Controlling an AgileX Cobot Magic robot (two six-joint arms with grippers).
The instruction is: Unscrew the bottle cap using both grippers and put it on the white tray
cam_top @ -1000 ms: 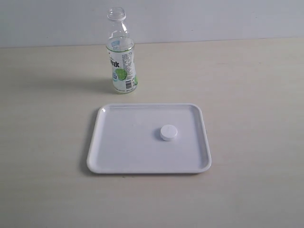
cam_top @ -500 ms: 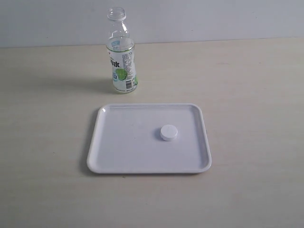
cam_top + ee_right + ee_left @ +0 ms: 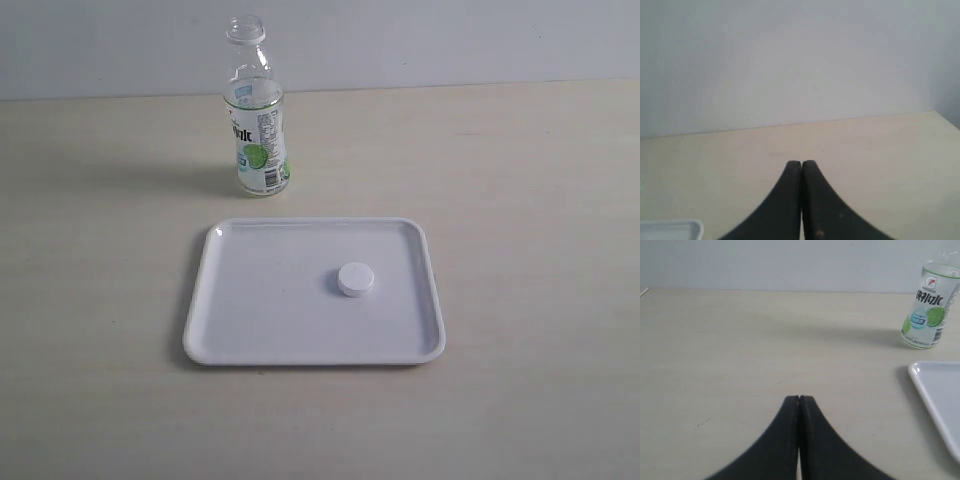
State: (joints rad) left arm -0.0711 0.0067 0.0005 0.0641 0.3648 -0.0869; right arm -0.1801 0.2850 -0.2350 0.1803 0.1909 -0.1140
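The bottle cap (image 3: 355, 279) lies flat on the white tray (image 3: 260, 320), right of the tray's middle. The bottle (image 3: 256, 120) stands upright behind the tray with its neck uncapped. The left wrist view also shows the bottle (image 3: 929, 310) and a corner of the tray (image 3: 940, 395). My left gripper (image 3: 799, 399) is shut with nothing held, away from the bottle. My right gripper (image 3: 801, 163) is shut and holds nothing; a tray corner (image 3: 675, 229) shows at the edge of its view. Neither gripper appears in the exterior view.
The pale wooden tabletop (image 3: 520, 200) runs back to a light wall (image 3: 450, 40). In the right wrist view the table's far edge (image 3: 850, 119) meets that wall.
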